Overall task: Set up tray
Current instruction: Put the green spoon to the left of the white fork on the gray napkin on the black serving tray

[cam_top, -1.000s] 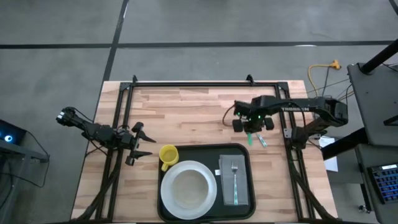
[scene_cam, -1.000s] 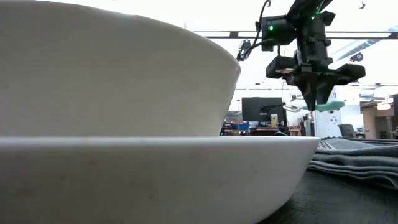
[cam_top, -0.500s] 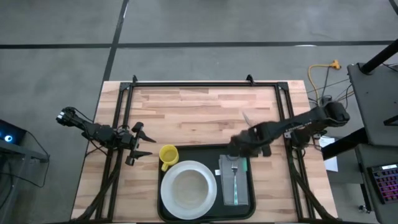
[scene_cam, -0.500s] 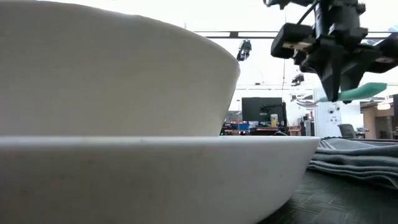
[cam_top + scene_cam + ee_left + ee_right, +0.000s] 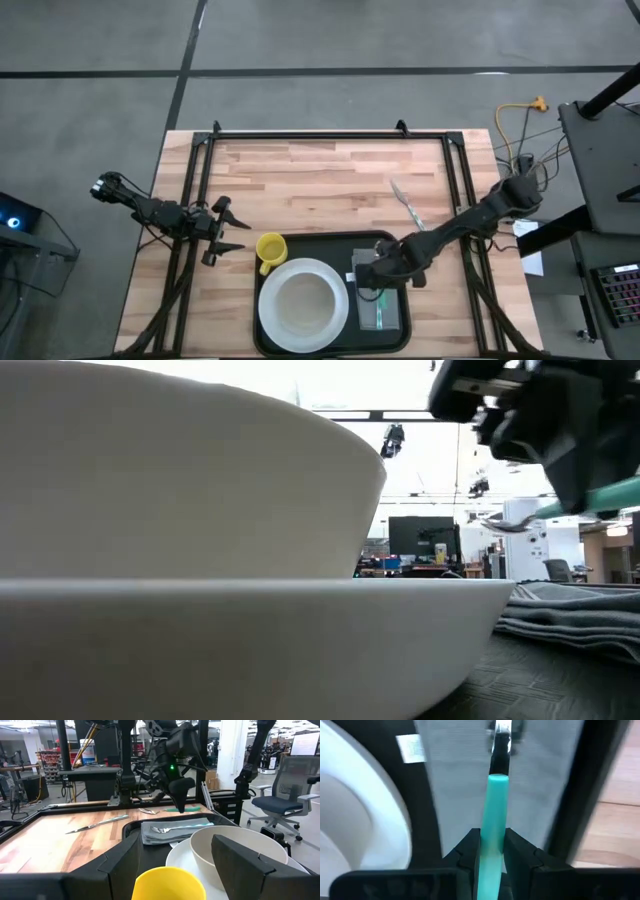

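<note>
The black tray (image 5: 330,245) lies at the near middle of the table. It holds a white plate (image 5: 272,322) with a bowl (image 5: 303,305) on it, and a grey napkin (image 5: 380,315) on which a fork (image 5: 172,828) lies. A yellow cup (image 5: 270,248) stands at the tray's far left corner. My right gripper (image 5: 379,283) hangs over the napkin, shut on a teal-handled spoon (image 5: 172,810). My left gripper (image 5: 238,232) waits open at the table's left, level, facing the cup. My right gripper pinches the spoon's teal handle (image 5: 495,827) between its two fingers. The fingers (image 5: 520,852) come steeply from above and lie across the handle. The spoon hangs about level, clear above the napkin, with its metal end (image 5: 501,735) sticking out beyond the fingers.
A knife (image 5: 405,202) lies on the bare wood beyond the tray's far right corner. A black frame rail (image 5: 330,134) runs along the far edge and down both sides of the table. Open wood lies between the tray and the far rail.
My right gripper has carried the spoon from over the wood at the far right toward the near edge and a little left. It now hangs over the napkin on the tray, and its wrist has rolled on the way. The knife, once under the arm, now shows.
</note>
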